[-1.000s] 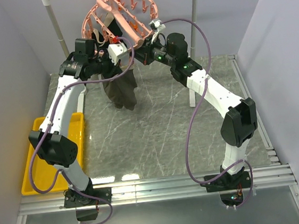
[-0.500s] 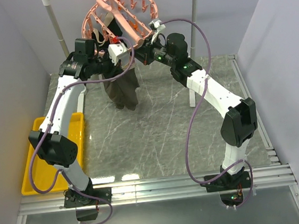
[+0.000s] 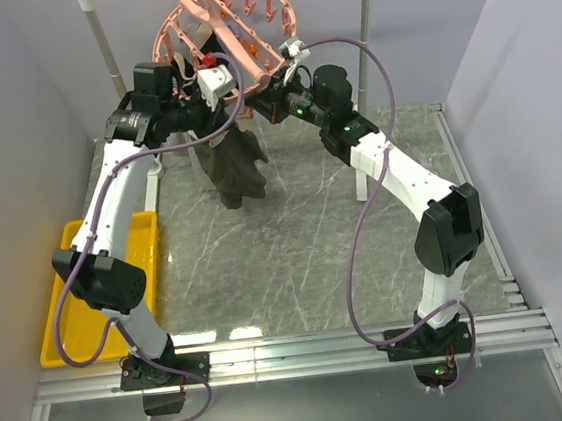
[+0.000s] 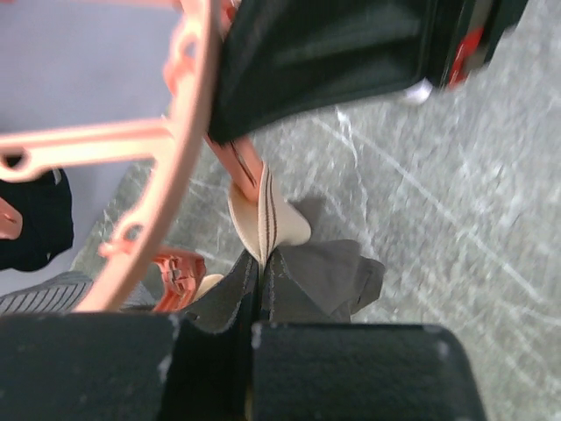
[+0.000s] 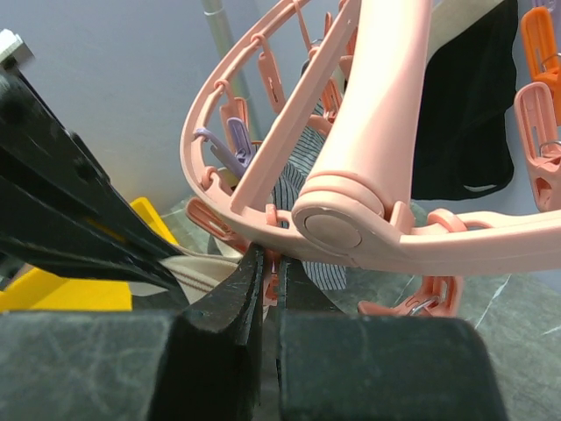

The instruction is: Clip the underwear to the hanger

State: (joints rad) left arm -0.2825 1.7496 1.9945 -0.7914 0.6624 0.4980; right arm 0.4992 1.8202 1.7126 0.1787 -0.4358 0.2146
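Note:
The salmon-pink hanger (image 3: pixel 226 25) hangs from the white rail, and its ring (image 4: pixel 188 132) and crossbar (image 5: pixel 386 105) show in both wrist views. My left gripper (image 3: pixel 238 102) is shut on the beige waistband (image 4: pixel 267 219) of the underwear (image 3: pixel 237 170). Its dark legs hang below, above the table. The waistband (image 5: pixel 197 267) is held right under the ring, beside an orange-pink clip peg (image 4: pixel 180 272). My right gripper (image 3: pixel 261 100) is shut on a pink clip peg (image 5: pixel 276 259) under the ring, close to the left fingers (image 5: pixel 61 219).
A black garment (image 5: pixel 465 114) and a grey striped cloth (image 5: pixel 302 189) hang clipped on the hanger. White rail posts (image 3: pixel 103 48) stand at the back left and back right (image 3: pixel 367 20). A yellow bin (image 3: pixel 59 294) sits at the table's left edge.
My left arm has lifted the underwear up and slightly left, bringing the waistband closer under the hanger ring. The right gripper has stayed on its peg.

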